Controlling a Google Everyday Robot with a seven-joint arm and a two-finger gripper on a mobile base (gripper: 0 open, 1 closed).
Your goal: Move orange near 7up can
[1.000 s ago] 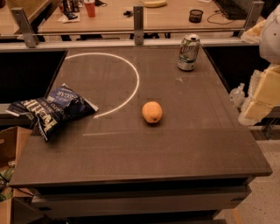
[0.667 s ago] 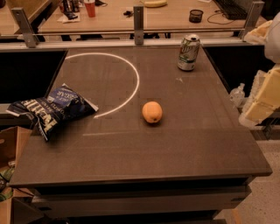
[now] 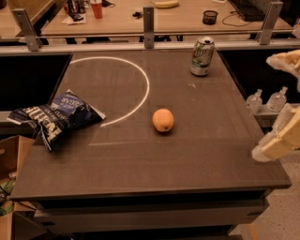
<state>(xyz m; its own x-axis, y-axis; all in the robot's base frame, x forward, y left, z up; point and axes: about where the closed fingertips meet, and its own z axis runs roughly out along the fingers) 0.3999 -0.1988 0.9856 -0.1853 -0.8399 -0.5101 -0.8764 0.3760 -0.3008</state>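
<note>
The orange (image 3: 163,120) lies on the dark table (image 3: 154,164) near its middle. The 7up can (image 3: 202,56) stands upright at the table's far right, well beyond the orange. My gripper (image 3: 283,103) hangs at the right edge of the view, past the table's right side and well to the right of the orange. It is open and empty, with one pale finger (image 3: 286,62) above and the other (image 3: 277,140) below.
A blue chip bag (image 3: 54,115) lies at the table's left edge. A white arc (image 3: 140,77) is painted on the table top. Small bottles (image 3: 267,99) stand on a shelf to the right. A desk (image 3: 140,16) with a red cup (image 3: 96,8) and a banana (image 3: 166,4) is behind the rail.
My gripper has come down a little at the right edge of the view. The orange, the can and the chip bag have not moved.
</note>
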